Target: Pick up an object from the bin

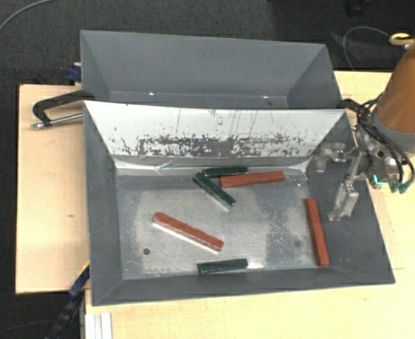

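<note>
My gripper (344, 202) hangs over the bin's right side, above the sloping wall. Just to its left a long red bar (317, 232) lies along the foot of that wall, its upper end close below the gripper. Nothing shows in the gripper. Another red bar (252, 179) lies at the back of the floor, left of the gripper.
Two dark green bars (225, 170) (213, 189) form a V against the back red bar's left end. A third red bar (188, 232) lies slanted on the left of the floor. A short dark green bar (222, 265) sits by the front wall.
</note>
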`<state>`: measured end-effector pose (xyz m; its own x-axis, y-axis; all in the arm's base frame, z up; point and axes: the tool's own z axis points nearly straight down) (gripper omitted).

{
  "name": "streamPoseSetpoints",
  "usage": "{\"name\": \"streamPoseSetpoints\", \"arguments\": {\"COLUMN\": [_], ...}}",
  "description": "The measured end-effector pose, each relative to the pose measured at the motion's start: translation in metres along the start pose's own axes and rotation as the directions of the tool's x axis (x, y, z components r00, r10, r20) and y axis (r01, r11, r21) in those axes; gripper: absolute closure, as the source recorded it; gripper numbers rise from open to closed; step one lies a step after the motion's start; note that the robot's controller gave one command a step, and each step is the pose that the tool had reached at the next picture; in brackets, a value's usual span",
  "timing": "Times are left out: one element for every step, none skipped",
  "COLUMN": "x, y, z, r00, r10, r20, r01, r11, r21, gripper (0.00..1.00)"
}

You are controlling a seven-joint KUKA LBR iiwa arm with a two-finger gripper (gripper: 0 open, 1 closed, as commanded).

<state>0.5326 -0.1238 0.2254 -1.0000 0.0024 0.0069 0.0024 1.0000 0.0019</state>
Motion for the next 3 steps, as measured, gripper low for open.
{"name": "streamPoseSetpoints", "arguments": {"x": [-0.058, -0.069, -0.061], "y": [0.068, 0.137, 0.208], "z": [0.157, 0.143, 0.087], "r00": [0.970, 0.959, 0.983], "r10": [0.242, 0.283, 0.181], "r20": [0.005, 0.014, 0.018], "r01": [-0.242, -0.283, -0.181], "r11": [0.970, 0.959, 0.983], "r21": [-0.003, -0.007, -0.006], "gripper": [0.00, 0.00, 0.00]}}
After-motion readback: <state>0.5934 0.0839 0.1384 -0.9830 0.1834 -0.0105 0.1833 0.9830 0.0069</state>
